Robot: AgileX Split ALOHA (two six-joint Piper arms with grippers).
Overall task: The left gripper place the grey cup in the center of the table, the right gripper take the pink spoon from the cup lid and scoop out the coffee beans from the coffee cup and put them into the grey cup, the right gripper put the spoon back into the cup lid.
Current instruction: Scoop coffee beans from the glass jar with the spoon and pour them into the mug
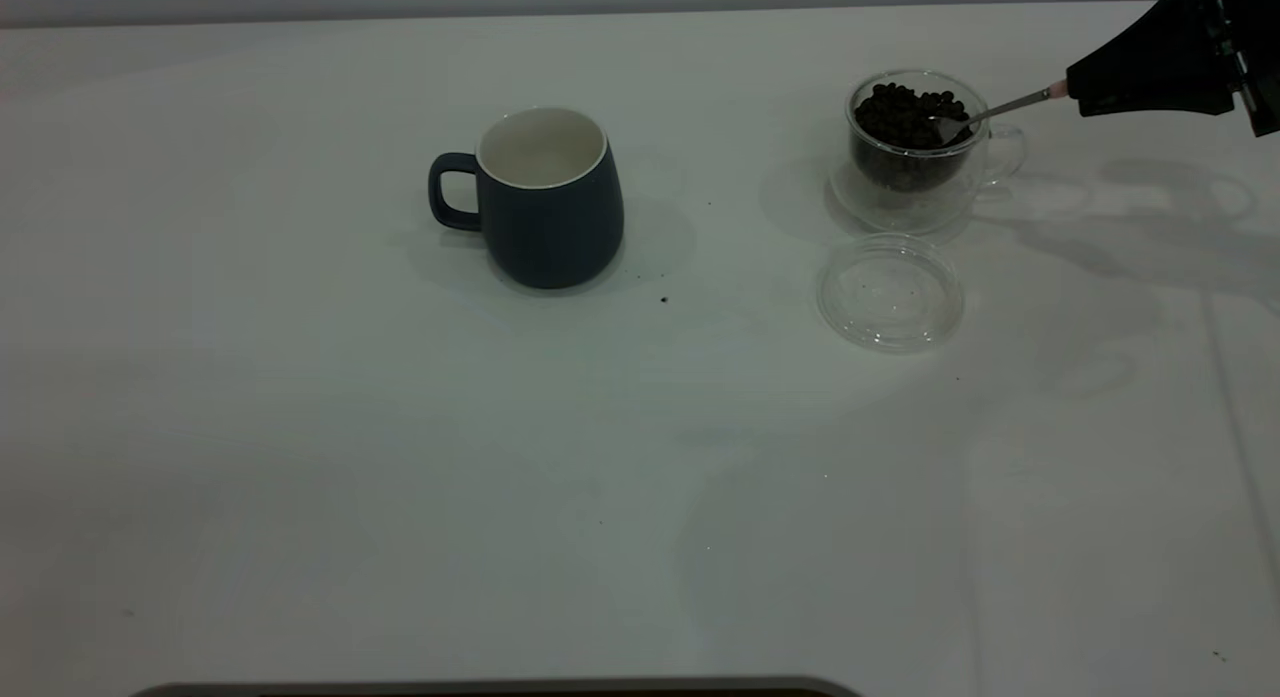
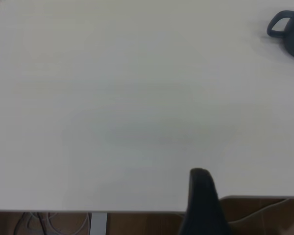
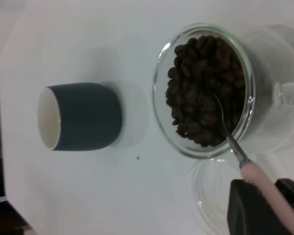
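We caught the right gripper (image 1: 1075,95) up at the far right of the table (image 1: 300,457), its black fingers (image 3: 247,208) clamped on the pale handle of the pink spoon (image 1: 1010,105). The spoon slanted down from the gripper over the rim of the coffee cup (image 1: 915,142), and its metal bowl sat among the coffee beans (image 1: 905,117). From the right wrist view we saw it plainly: the shiny neck ran over the glass rim and the bowl lay on the heap, close to the cup wall nearest the gripper. Beans filled the glass cup close to its top.

Just in front of the coffee cup lay the cup lid (image 1: 890,292), flat on the table, close to the cup's base, with nothing resting in it.

Over toward the middle stood the grey cup (image 1: 548,202), upright, well apart from the coffee cup, handle pointing away from it. Its white inside showed no beans that we could make out. A few dark specks dotted the table beside it.

The left gripper (image 2: 202,203) hung back near the table's edge, far from the grey cup; we saw only one dark finger, but the gripper was open.
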